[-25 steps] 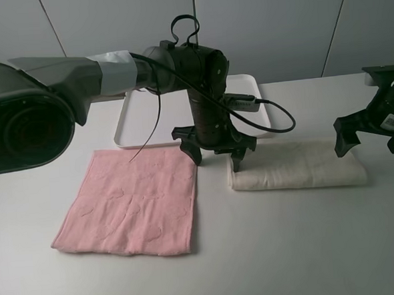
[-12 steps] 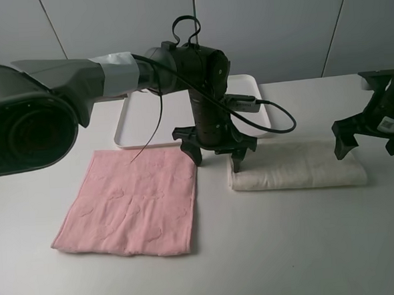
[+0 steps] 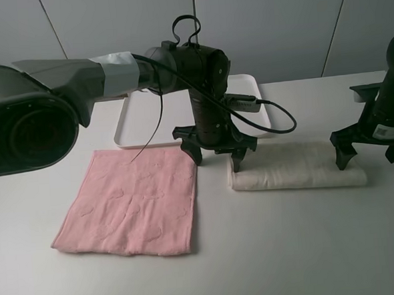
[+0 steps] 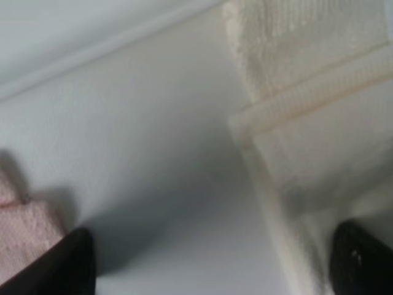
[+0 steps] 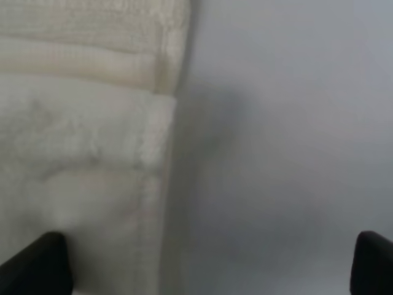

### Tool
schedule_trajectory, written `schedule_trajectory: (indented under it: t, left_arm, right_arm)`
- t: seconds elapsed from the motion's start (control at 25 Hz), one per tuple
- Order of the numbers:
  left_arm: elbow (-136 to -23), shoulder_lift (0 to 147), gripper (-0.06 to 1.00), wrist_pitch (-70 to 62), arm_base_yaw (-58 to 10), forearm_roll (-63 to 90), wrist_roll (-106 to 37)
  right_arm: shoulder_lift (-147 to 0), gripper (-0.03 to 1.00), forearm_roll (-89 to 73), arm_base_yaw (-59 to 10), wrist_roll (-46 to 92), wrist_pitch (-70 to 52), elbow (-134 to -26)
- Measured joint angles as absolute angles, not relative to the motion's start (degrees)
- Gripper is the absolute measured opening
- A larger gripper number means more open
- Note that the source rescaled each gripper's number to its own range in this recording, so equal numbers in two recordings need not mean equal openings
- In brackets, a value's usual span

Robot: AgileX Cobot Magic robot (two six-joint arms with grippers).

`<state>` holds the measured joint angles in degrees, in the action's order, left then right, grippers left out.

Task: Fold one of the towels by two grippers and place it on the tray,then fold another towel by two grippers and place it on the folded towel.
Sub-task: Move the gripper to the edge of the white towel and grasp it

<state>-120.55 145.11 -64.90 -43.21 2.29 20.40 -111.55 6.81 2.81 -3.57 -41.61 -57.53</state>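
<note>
A: Our jaws first. The left gripper [image 3: 214, 158] stands spread wide with nothing between the fingers. One finger is over the left end of the cream towel [image 3: 298, 168], the other over bare table [image 3: 290, 249] in the gap beside the pink towel [image 3: 130, 202].

B: The right gripper [image 3: 370, 155] is the same, wide open and empty. It straddles the cream towel's right end, one finger above the cloth and one past it.

A: So we hold nothing. How far along do we judge ourselves?

B: Early. The cream towel is already doubled into a narrow strip, but it lies on the table just in front of the tray [image 3: 121, 135], near its right corner and not on it. We see nothing on the tray, though our left arm hides part of it.

A: The pink towel lies flat and unfolded, well to the left. Its fold and stacking are not yet begun.

B: As for the strip, its long axis runs left to right across the table, roughly parallel to the tray's near edge, with one short end under each gripper. The rounded long edge seems to face the camera.
</note>
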Motion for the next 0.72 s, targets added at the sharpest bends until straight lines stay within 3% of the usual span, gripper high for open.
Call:
schedule_trajectory:
  t: [0.24,0.4,0.72]
  left_arm:
    - [-120.55,145.11,0.99,-64.90,-43.21,2.29,19.77]
    - [-120.55,145.11,0.99,-64.90,-43.21,2.29,19.38]
    - [-120.55,145.16,0.99,-64.90,-43.21,2.52,18.20]
  right_arm:
    - [-112.73,0.98,7.17,2.81,-4.84,-41.83,-58.07]
    - [-113.19,0.92,6.33,2.81,-4.94,-41.97,-58.14]
    - [-113.51,0.57,3.34,2.81,-4.94,-41.74,-58.14]
